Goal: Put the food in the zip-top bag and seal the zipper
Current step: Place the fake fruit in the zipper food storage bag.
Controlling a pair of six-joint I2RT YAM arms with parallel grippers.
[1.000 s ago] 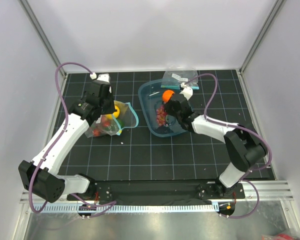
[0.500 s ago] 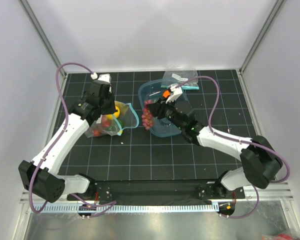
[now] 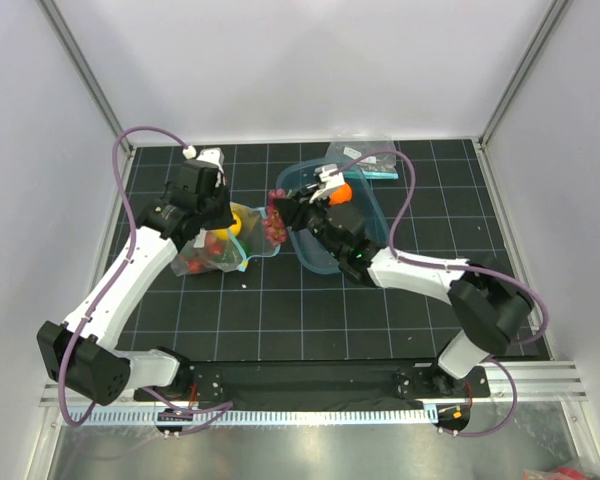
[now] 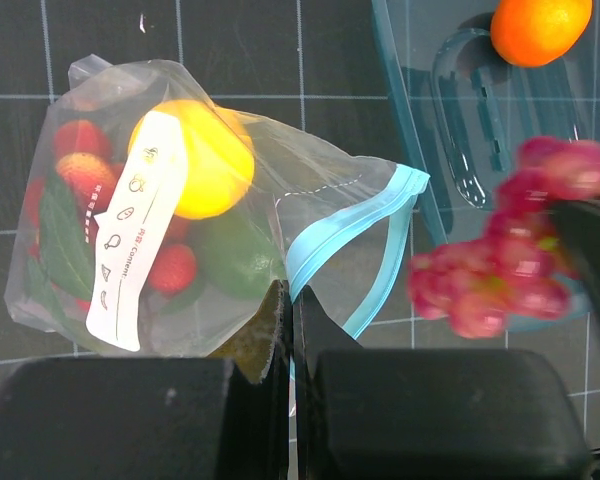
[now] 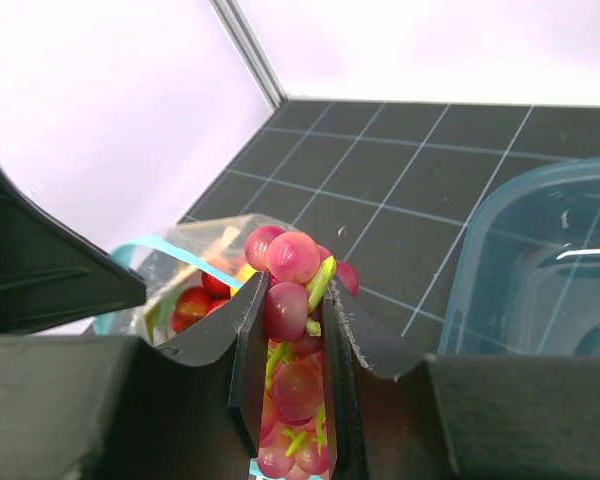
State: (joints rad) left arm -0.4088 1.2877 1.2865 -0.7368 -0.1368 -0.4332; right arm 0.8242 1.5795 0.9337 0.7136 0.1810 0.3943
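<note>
- Black gridded mat under me, plain white walls on three sides.
- My left gripper has its fingers pressed together on the near edge of the zip-top bag, right beside the zipper.
- That bag lies on the left half of the mat with its mouth gaping toward the teal tub.
- The two lips of the teal-blue strip stand apart, so the bag is unsealed.
- Inside the bag I can see the lemon, a green lime and several strawberries.
- The white label lies across the lemon.
- My right gripper is clamped on the grape bunch, with grapes bulging out above and below the fingers.
- From the left wrist, the bunch hangs just beside the bag's mouth, over the tub's near rim.
- The orange sits in the tub, well apart from the bag.
- A smaller clear bag lies behind the tub at the far edge.
</note>
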